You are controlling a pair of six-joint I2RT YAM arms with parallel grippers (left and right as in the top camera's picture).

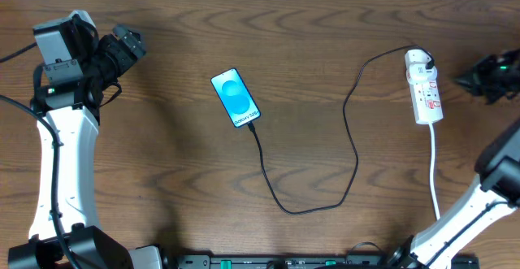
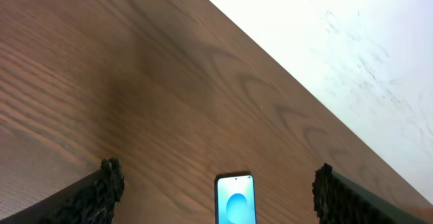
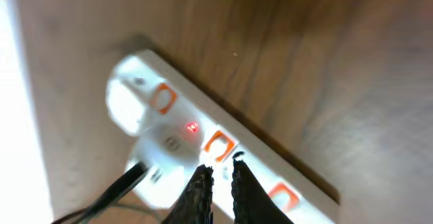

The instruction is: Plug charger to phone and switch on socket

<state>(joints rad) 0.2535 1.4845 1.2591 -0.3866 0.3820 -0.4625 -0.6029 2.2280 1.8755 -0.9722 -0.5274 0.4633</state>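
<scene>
Brown wood-grain table (image 1: 162,188), pale wall at the far edge; contents listed from the centre outward

1. Phone (image 1: 236,98): lies flat at centre, blue screen up, slightly askew. Judged light, glassy and apt to slide on the wood; best steadied by its long edges.
2. Charger (image 1: 355,151): thin black cable, one end meeting the phone's near end and seemingly plugged in. It loops near, then runs far-right to the socket. Judged limp and light; take it at the stiff plug tip, not mid-run.
3. Socket (image 1: 424,90): white strip at right, orange rocker switches (image 3: 218,143), a small red lamp (image 3: 192,126) glowing. Judged rigid, light plastic, likely to skid under a sideways push; press a rocker straight down.
4. Right gripper (image 3: 219,176): tips almost pressed together with a thin slit between, pinching nothing, in the air to the right of the strip, clear of the rockers.
5. Left gripper (image 1: 134,40): far left, well apart from the phone, fingers spread wide, empty
</scene>
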